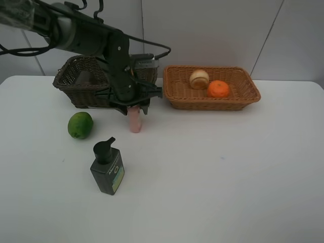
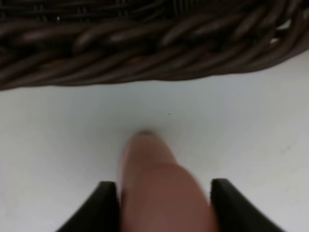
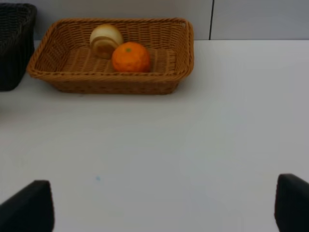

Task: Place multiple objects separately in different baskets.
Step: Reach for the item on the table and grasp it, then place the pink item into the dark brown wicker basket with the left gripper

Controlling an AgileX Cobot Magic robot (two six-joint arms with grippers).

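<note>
My left fingers (image 2: 104,208) are closing around the upright pink bottle (image 2: 159,193); the dark basket (image 2: 145,53) sits just beyond them, right fingers (image 3: 29,208) spread empty.

The high exterior camera looks down from the front over the white bench (image 1: 228,177) toward the back wall (image 1: 212,30), taking in both the deep dark brown woven wicker basket (image 1: 81,83) and the shallow orange-tan woven wicker basket (image 1: 210,93). The left wrist camera sits low and very near the dark basket's side, a slim pink bottle (image 2: 159,188) blurred in its foreground. The right wrist camera, farther back, faces the orange-tan basket and catches the dark basket's corner, so all three views share the dark basket.
</note>
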